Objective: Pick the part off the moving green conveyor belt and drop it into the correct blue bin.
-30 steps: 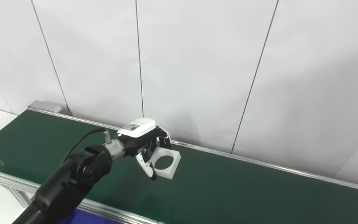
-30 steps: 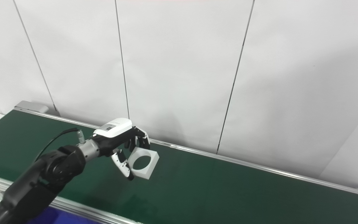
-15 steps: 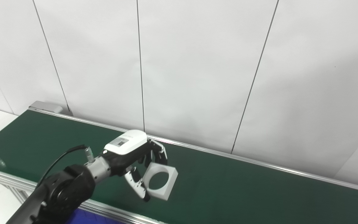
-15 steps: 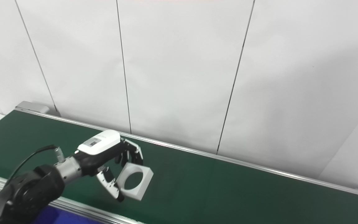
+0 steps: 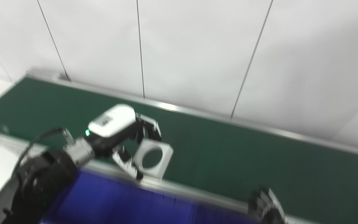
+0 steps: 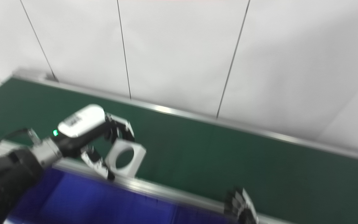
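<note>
Now left robot hand with part (square, holed) over belt edge

Left hand clenched, right hand low.

Bright, even indoor light, soft grey shadow across the right of the white wall, motion blur smearing both views, pale glare streak on the far rail, right hand too blurred to read
</note>
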Controlling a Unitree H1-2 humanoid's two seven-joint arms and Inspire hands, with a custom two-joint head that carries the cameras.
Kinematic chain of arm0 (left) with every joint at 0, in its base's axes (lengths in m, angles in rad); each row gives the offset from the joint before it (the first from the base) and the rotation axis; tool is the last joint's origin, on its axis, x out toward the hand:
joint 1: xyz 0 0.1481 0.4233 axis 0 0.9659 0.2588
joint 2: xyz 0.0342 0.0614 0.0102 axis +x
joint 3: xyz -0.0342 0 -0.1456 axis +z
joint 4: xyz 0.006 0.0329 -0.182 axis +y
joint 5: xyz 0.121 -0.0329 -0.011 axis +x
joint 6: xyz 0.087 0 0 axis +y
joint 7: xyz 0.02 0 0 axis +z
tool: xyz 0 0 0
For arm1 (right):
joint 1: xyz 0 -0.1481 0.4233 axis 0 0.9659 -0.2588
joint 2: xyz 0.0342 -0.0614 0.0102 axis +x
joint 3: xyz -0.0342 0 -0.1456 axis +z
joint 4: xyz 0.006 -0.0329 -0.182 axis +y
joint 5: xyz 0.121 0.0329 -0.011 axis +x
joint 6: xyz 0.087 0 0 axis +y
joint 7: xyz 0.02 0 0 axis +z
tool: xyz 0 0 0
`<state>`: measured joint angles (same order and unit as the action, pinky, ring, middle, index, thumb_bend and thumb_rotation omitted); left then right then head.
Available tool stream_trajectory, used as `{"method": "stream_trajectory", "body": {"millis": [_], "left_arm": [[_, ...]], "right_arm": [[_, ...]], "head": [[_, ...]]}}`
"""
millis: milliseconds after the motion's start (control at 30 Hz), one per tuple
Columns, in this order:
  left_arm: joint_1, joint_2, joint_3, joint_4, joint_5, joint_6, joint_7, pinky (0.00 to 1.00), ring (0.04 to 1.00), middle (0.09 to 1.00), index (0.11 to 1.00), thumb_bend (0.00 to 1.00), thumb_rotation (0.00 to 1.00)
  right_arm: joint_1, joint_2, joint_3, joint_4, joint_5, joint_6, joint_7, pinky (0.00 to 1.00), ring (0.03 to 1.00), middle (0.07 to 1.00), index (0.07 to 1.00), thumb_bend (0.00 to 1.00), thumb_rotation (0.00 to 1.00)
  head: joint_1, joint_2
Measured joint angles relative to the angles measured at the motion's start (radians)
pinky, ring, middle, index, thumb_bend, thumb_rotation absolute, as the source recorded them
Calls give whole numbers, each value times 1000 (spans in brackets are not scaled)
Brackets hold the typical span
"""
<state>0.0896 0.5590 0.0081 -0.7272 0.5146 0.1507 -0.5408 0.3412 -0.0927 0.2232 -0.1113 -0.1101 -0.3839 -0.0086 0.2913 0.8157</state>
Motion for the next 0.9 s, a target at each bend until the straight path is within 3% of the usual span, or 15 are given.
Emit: {"method": "stream_trajectory", "body": {"millis": [267, 467, 900], "left_arm": [[40, -4, 25, -86, -14, 78, -41, 336, 384, 446, 504, 523, 0], [80, -24, 25, -100, -12, 95, -44, 348, 395, 451, 506, 523, 0], [150, -88, 18, -97, 18, 97, -41, 319, 363, 436, 502, 524, 0]], "right_arm": [[-5, -22, -36, -56, 22, 61, 32, 636, 727, 793, 849, 663, 778], [-8, -26, -49, -83, 41, 86, 48, 631, 725, 791, 848, 654, 761], [-11, -27, -70, -97, 51, 106, 78, 612, 714, 783, 836, 663, 756]], "head": [[15, 54], [34, 86], [39, 91]]}}
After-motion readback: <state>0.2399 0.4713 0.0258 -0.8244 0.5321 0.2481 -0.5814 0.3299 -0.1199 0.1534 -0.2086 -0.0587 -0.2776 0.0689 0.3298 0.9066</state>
